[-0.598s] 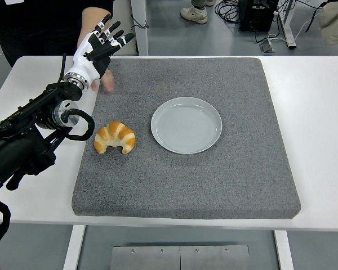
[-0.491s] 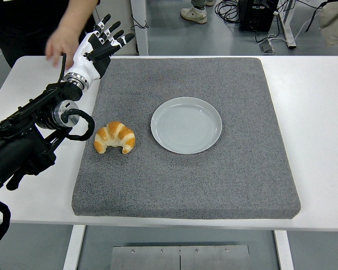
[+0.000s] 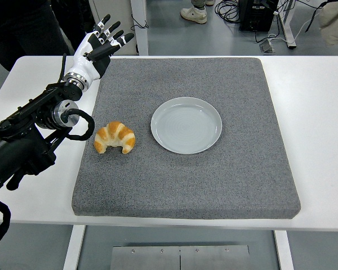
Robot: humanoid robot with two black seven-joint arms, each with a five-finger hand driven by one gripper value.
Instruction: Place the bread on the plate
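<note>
A golden croissant (image 3: pixel 115 137) lies on the grey mat (image 3: pixel 225 180), just left of a round pale plate (image 3: pixel 186 124) that has nothing on it. My left hand (image 3: pixel 101 45) hangs over the mat's far left corner, well behind the croissant, with its white and black fingers spread and holding nothing. Its black arm runs down along the table's left side. The right arm does not show.
The mat covers most of the white table (image 3: pixel 315 112). A person in dark clothes (image 3: pixel 22 25) stands behind the table's far left corner. Feet, cables and a black box lie on the floor beyond the far edge.
The person's hand, which reached down by my left hand at the mat's far left corner, has pulled back out of view. My arm and the croissant have not moved.
</note>
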